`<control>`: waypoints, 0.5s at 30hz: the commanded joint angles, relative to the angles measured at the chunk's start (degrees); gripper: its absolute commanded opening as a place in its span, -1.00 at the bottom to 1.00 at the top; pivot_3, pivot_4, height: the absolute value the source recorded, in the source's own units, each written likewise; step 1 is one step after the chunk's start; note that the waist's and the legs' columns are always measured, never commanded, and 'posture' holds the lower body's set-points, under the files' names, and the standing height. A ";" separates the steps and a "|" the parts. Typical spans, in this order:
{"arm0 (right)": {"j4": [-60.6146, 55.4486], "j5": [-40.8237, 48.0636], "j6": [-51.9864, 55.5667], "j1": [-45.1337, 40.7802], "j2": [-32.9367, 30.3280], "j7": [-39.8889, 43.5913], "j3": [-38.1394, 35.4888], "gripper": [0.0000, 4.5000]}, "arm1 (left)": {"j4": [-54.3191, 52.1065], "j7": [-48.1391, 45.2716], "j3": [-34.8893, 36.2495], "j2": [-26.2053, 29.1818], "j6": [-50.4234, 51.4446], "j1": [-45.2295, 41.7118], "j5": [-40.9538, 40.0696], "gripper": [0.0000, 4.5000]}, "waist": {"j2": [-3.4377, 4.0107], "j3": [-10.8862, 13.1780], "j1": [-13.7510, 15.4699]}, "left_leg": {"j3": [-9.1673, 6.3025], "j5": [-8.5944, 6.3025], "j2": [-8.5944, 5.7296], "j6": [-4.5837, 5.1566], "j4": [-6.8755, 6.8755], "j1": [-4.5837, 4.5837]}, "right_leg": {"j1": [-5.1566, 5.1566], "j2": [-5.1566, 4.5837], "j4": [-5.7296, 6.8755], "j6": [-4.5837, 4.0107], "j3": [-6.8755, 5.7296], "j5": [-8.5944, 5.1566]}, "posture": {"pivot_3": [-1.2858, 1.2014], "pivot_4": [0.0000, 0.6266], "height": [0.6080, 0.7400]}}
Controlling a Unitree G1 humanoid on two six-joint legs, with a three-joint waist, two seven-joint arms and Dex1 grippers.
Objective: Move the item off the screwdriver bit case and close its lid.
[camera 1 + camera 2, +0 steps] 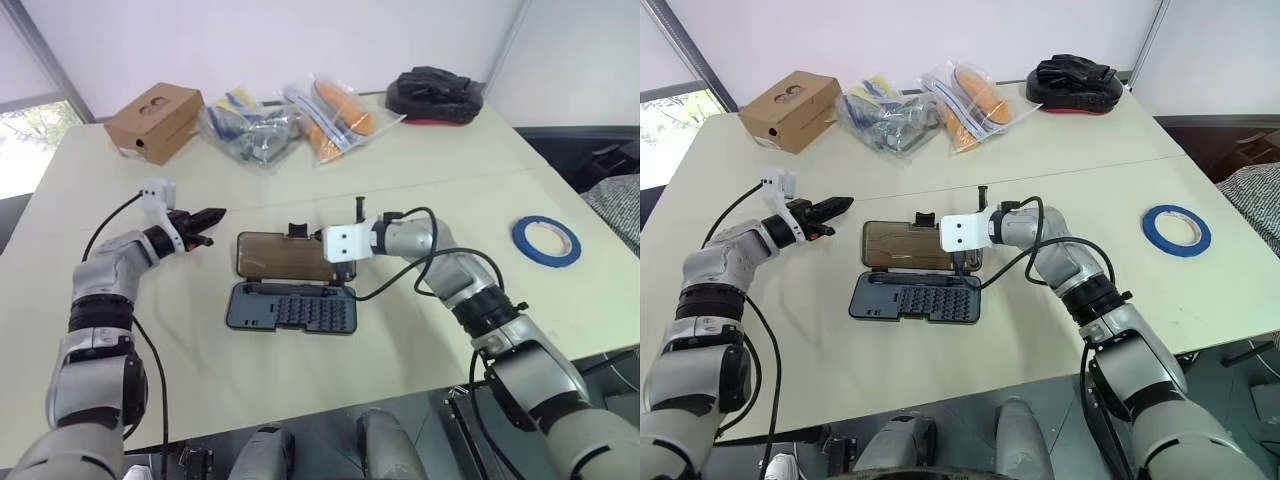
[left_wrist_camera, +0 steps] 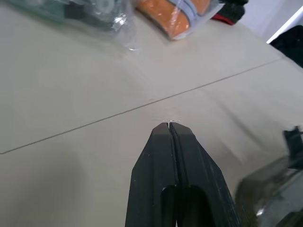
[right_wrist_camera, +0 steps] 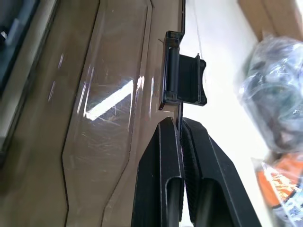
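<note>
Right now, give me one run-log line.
bit case open | lid flat | right end effector shut on lid edge | left end effector shut, empty

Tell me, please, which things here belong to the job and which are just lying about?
Job: screwdriver bit case, its open lid, right gripper pinching the lid's edge, left gripper shut nearby.
Lying about: cardboard box, plastic bags, black padded item, blue tape roll.

beige table [image 1: 300, 380], white wall [image 1: 250, 40], window [image 1: 20, 135] at left
</note>
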 commanded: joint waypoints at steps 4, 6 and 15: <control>-6.08 -0.46 0.17 0.79 -0.42 -0.33 -0.33 -0.96 | 2.63 -7.91 -6.01 -0.72 -3.06 -0.33 4.98 -1.00 | 0.00 0.00 0.06 | 0.00 0.00 -0.02 0.00 0.01 -0.02 | 0.01 0.00 0.00 0.00 -0.01 0.00 | 0.03 -0.52 1.00; -6.71 -0.49 0.55 0.90 -0.39 -0.24 -0.36 -0.96 | 3.47 -9.47 -6.87 -1.18 -3.23 -0.54 5.67 -1.00 | 0.00 0.00 0.01 | 0.01 0.00 -0.02 0.00 0.02 -0.01 | 0.01 0.00 0.00 0.00 0.00 0.00 | 0.03 -0.52 1.00; -8.16 -0.54 1.74 1.25 -0.90 0.23 -0.46 -0.96 | 3.68 -16.89 -9.74 -2.08 -1.57 -1.12 6.93 -1.00 | 0.00 0.00 0.03 | 0.01 0.00 -0.02 0.00 0.01 -0.01 | 0.00 0.01 0.01 0.00 -0.01 0.00 | 0.03 -0.52 1.00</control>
